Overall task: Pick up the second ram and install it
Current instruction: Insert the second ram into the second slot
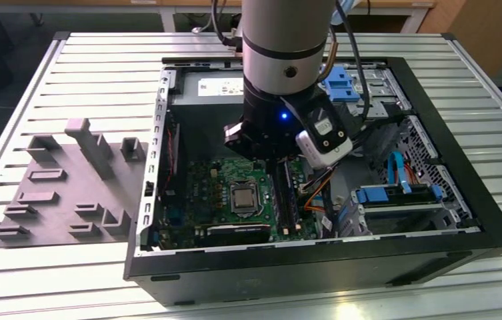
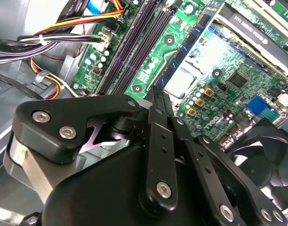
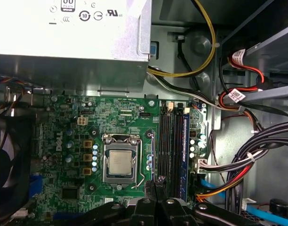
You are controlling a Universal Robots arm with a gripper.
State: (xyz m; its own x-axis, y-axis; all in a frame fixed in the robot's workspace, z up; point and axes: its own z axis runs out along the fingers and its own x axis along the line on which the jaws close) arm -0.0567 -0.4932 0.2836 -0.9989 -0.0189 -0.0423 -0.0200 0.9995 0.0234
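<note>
Slatted table (image 1: 99, 67), open case (image 1: 322, 267) — slim dark second ram (image 2: 156, 96) edge-on between fingers (image 2: 162, 141).

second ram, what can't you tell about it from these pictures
- Second ram: how firmly the gripper holds it cannot be told. In the second wrist view it shows at the fingertips.
- Memory slots: in the first wrist view the rightmost looks filled and the others empty, and the gripper hides their near ends.
- Exterior view: the arm hides the gripper's tip.
</note>
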